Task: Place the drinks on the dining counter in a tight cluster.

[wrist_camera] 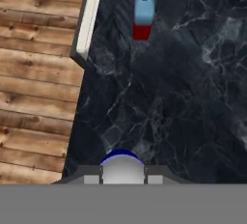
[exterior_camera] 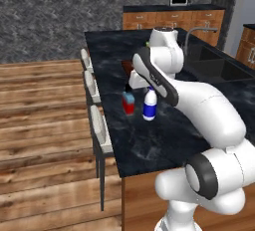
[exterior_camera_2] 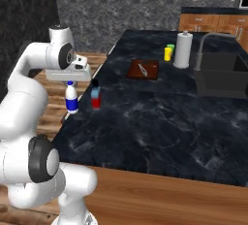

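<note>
Between the tool's (wrist_camera: 123, 177) jaws stands the white-and-blue bottle (exterior_camera_2: 71, 98).

So on the dining counter (exterior_camera_2: 160, 122) the squat bottle sits near the stool-side edge; the small bottle (exterior_camera_2: 71, 99) is held above the counter in the gripper (wrist_camera: 123, 179). Past them toward the middle lies a cutting board (exterior_camera_2: 144, 69). Beyond that are two cups (exterior_camera_2: 168, 52) next to a paper towel roll (exterior_camera_2: 182, 49), with the sink (exterior_camera_2: 220, 76) beside it. Stools (exterior_camera: 99, 128) line the edge by the bottles.
</note>
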Available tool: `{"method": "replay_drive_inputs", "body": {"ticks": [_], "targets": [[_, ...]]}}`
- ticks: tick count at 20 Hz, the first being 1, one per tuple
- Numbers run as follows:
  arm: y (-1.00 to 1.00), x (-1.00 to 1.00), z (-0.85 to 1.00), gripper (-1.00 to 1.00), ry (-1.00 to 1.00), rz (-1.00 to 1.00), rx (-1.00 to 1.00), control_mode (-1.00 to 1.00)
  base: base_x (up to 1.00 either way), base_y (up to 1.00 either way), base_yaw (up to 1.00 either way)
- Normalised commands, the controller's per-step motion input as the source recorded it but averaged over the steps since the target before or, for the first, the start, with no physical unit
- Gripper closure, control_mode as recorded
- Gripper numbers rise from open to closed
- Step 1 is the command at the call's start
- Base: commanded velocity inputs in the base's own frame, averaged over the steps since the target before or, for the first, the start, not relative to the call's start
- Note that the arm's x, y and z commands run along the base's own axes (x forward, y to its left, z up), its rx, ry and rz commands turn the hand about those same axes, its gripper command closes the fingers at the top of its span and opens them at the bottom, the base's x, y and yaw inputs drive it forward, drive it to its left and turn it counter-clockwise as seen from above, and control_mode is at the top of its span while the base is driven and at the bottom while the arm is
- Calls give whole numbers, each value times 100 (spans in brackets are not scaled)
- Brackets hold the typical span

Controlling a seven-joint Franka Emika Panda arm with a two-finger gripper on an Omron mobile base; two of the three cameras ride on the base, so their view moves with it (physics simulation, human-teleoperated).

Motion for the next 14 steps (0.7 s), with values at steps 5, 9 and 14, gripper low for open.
{"method": "replay_drive_inputs", "body": {"ticks": [5,9,14], "targets": [[0,72,-30,100,0,-1,0,-100,0,0,0],[0,62,-33,100,0,-2,0,-100,0,0,0],[0,60,-37,100,0,-3,0,-100,0,0,0]]}}
